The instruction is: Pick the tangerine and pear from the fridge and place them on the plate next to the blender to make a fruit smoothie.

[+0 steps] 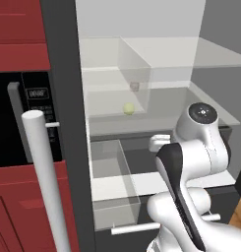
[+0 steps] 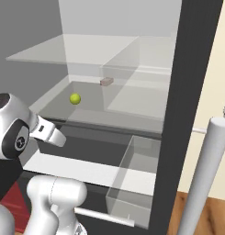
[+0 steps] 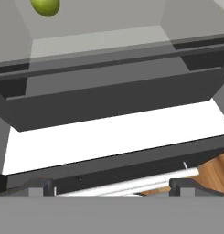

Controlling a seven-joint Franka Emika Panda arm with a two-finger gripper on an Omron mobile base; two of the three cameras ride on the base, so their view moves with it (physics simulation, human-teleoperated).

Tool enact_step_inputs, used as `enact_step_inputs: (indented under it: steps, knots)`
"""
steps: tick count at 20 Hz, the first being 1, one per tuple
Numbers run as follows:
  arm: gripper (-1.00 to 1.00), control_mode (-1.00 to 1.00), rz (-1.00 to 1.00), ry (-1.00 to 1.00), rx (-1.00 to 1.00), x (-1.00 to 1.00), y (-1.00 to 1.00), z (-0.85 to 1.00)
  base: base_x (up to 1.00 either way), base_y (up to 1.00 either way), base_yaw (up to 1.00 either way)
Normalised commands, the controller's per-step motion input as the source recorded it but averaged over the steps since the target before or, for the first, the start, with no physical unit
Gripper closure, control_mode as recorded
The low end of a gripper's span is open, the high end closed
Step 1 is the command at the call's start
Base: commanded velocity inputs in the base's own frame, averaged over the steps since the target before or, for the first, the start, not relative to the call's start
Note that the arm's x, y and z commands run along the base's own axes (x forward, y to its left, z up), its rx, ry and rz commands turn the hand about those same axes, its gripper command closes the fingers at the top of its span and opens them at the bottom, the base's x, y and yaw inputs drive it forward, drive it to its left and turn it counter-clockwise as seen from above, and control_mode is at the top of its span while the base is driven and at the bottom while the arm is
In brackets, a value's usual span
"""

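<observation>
Even, soft rendered light with no single clear source. The fridge interior is pale and bright, its glass shelves milky and slightly hazy. Shadows are faint; only the dark frame and lower drawer fronts read dim. A gentle sheen runs along the white handle. Edges are crisp, with no blur or glare; the hand view looks slightly soft.
</observation>
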Motion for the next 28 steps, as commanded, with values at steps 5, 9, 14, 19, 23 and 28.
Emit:
enact_step_inputs:
  steps: [5, 9, 14, 19, 23, 28]
  knots:
    - [-1.0, -1.0, 0.01, -0.04, -0.03, 0.09, 0.16, 0.17, 0.07, 0.05, 0.0]
    - [-1.0, -1.0, 0.05, -0.12, -0.04, 0.32, 0.01, 0.68, 0.0, 0.0, 0.0]
    - [-1.0, -1.0, 0.0, 0.05, 0.0, 0.85, 0.0, 0.75, 0.0, 0.0, 0.0]
    - [-1.0, -1.0, 0.08, 0.27, 0.0, 0.94, 0.01, 0.31, 0.0, 0.0, 0.0]
    - [-1.0, -1.0, 0.17, 0.17, -0.01, 0.3, 0.01, -0.26, 0.0, 0.0, 0.0]
    - [-1.0, -1.0, 0.17, 0.03, -0.07, 0.55, 0.09, -0.74, 0.0, 0.0, 0.0]
